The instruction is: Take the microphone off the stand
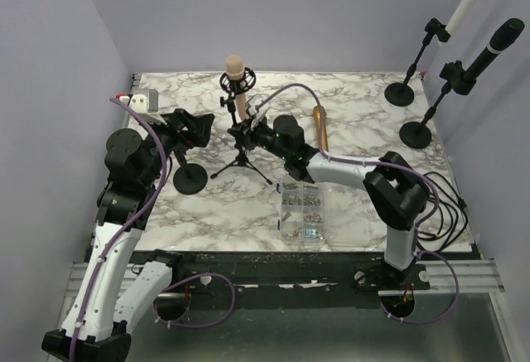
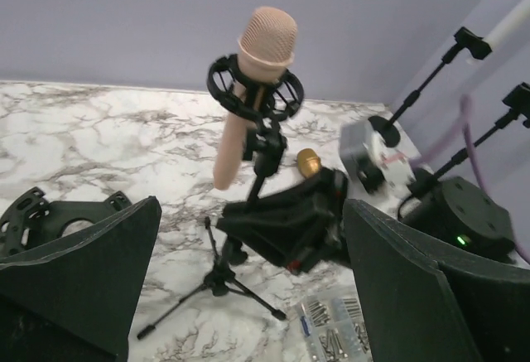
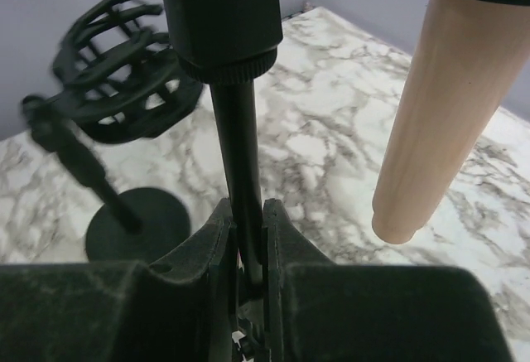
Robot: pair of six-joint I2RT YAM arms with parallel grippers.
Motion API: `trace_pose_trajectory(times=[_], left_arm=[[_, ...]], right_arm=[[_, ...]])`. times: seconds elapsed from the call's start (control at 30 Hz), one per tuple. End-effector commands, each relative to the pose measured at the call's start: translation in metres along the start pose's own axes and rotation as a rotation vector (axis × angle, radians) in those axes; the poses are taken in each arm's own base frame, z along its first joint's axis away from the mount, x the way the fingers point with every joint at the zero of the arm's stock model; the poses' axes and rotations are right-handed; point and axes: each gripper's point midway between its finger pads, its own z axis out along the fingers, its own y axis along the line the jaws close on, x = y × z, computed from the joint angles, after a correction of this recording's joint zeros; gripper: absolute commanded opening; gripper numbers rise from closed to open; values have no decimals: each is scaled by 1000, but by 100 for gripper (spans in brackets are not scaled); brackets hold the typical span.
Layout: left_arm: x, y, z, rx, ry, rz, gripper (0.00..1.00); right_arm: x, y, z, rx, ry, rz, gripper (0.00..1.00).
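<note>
Top external view had the table [image 1: 356, 122] with the tripod stand [image 1: 241, 163] about mid-table, a bit toward the left arm. The mic [image 1: 238, 89] was sitting in the stand's cradle, so nothing was off yet.

Why the hold looked like it did: my right pincer [image 3: 246, 229] was shut tight on the stand's thin pole [image 3: 236, 147], low down under the fat collar. The right wrist view showed both fingers pressed flat against it with no gap. I reckon that was just bracing, because a light tripod would likely tip or drag as soon as anyone tugged the mic. My left pincer [image 2: 250, 205] was wide open with nothing in it, facing the mic from the side. That reads to me like the free one lined up to do the pulling.

Now the mic itself. It was a peachy pink colour, with a rounded mesh head on top and a long, smooth, plain body. It sat tilted, head up, and the black ring cradle [image 2: 255, 89] gripped it just under the head. The body hung down through the ring and its blunt end was in the air beside the pole, not touching it. The head looked wider than the body, so my guess was that it comes out upward.
</note>
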Motion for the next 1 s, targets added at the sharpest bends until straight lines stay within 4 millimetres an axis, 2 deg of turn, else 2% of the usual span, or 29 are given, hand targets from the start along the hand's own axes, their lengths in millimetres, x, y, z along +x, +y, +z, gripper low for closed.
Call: trace_pose_trajectory(times=[0.0, 0.2, 0.3, 0.43, 0.63, 0.73, 0.87, 0.97], left_arm=[[-14, 28, -10, -166, -43, 16, 93], [-13, 25, -12, -156, -49, -35, 94], [-9, 25, -14, -165, -46, -77, 95], [14, 28, -27, -192, 0, -173, 97], [81, 20, -48, -132, 187, -286, 97], [112, 22, -57, -139, 272, -333, 98], [141, 8, -64, -58, 337, -452, 96], [155, 4, -62, -32, 352, -540, 94]], right_arm=[[9, 19, -29, 81, 21, 14, 1], [23, 35, -47, 74, 15, 48, 1], [28, 36, -46, 74, 14, 64, 1], [32, 39, -45, 60, 15, 92, 3], [35, 38, -55, 76, -1, 107, 31], [34, 40, -57, 65, -3, 114, 41], [27, 38, -62, 79, -1, 120, 58], [20, 30, -72, 131, 22, 132, 69]])
